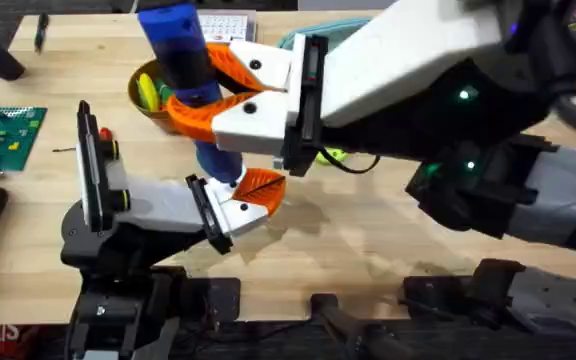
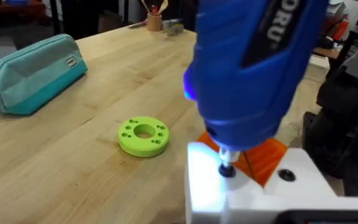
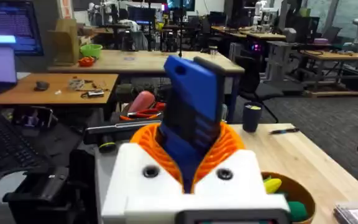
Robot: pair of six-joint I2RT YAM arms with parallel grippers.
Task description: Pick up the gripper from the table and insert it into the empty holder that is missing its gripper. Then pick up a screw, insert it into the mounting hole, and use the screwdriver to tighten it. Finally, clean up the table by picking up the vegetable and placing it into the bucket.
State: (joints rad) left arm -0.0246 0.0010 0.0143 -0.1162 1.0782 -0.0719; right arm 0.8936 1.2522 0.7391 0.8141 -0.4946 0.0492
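I see my right arm's jaws (image 1: pixel 208 95) clamped around the screwdriver (image 1: pixel 183 50), its tip down at the holder (image 1: pixel 230 212) just below them. The bucket (image 1: pixel 148 100) sits just beside them. My left jaws: cannot tell.

Pale wooden desk (image 2: pixel 73 155), grey carpeted floor (image 3: pixel 328 118), rows of wooden workbenches (image 3: pixel 135 61) behind, glowing computer monitor (image 3: pixel 8 28) nearby
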